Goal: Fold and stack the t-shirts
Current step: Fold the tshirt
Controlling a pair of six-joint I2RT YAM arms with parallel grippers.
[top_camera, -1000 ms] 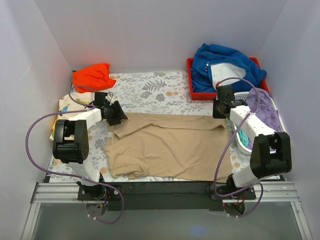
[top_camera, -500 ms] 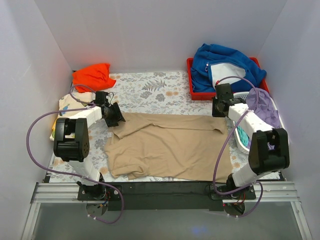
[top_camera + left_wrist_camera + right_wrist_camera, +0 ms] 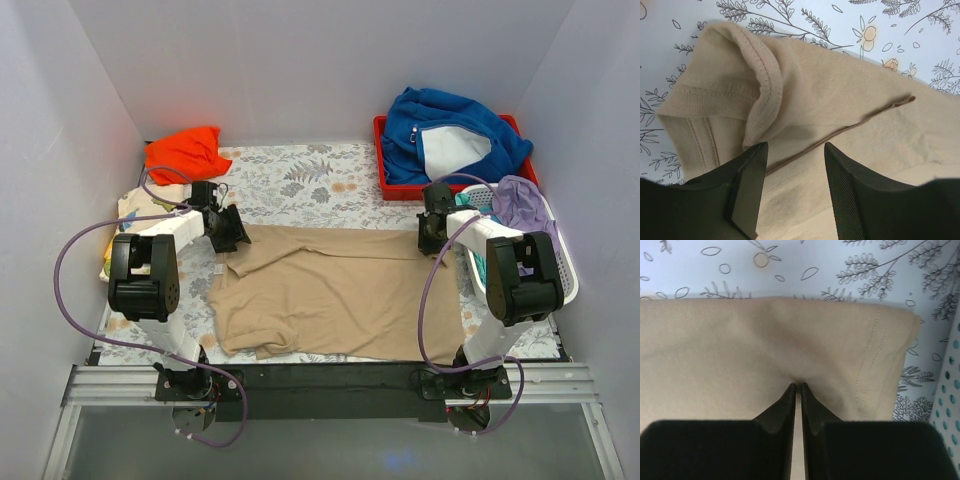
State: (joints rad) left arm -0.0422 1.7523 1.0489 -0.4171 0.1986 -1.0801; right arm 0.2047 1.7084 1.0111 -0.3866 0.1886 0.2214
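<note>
- The right gripper (image 3: 432, 236) had come down, its fingers shut and resting on the tan t-shirt (image 3: 340, 290) at the 2 o'clock corner.
- The left gripper (image 3: 230, 232) hung with fingers spread over the 10 o'clock corner.
- The shirt lay spread mid-table.

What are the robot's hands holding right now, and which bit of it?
The right gripper holds nothing, its shut fingertips resting on the tan t-shirt at its far edge, near the hemmed corner. The left gripper is open over the cloth by the collar, gripping nothing.
</note>
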